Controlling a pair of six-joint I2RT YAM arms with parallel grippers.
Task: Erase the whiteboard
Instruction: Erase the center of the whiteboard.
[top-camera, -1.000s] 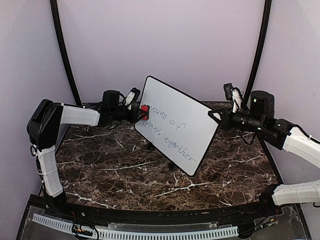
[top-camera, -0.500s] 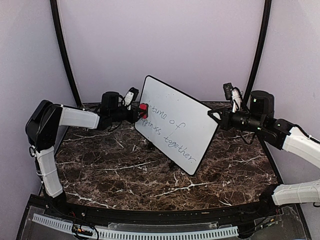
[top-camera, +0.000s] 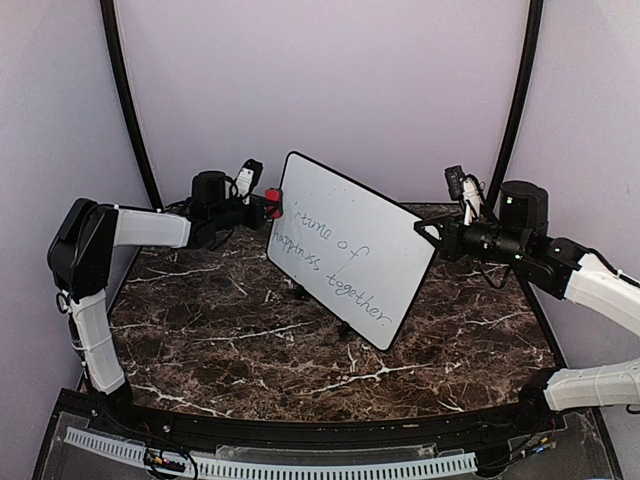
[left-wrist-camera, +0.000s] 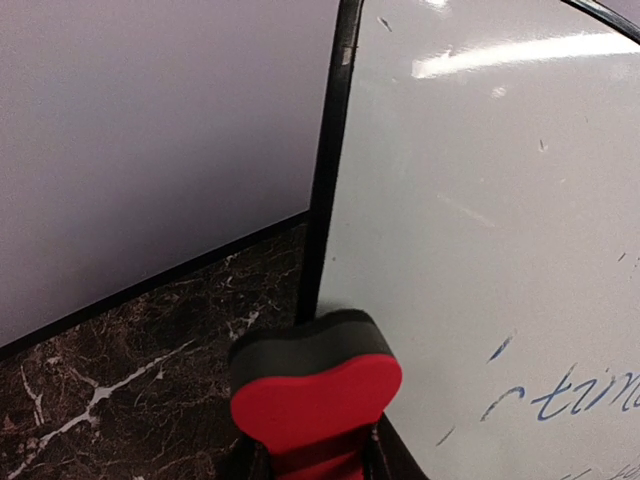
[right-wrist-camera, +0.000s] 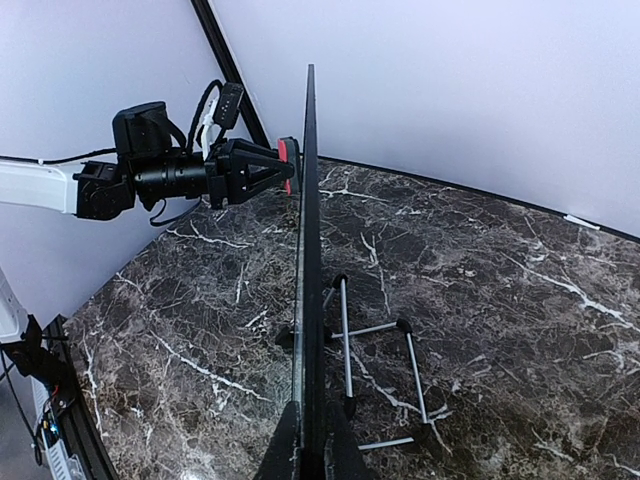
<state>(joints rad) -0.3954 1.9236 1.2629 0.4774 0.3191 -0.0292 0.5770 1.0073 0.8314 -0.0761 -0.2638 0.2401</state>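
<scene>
The whiteboard stands tilted on a wire stand in the middle of the table, with blue handwriting across its lower half. In the left wrist view its face fills the right side, letters showing at the lower right. My left gripper is shut on a red eraser with a black felt face, just off the board's upper left edge. My right gripper is shut on the whiteboard's right edge, seen edge-on in the right wrist view.
The dark marble table carries the wire stand under the board. Black frame posts rise at both back corners before the pale walls. A cable rail runs along the near edge.
My left gripper has drawn the eraser up and to the left, from over the start of the writing to the board's left edge. The right arm and the board have stayed put.
</scene>
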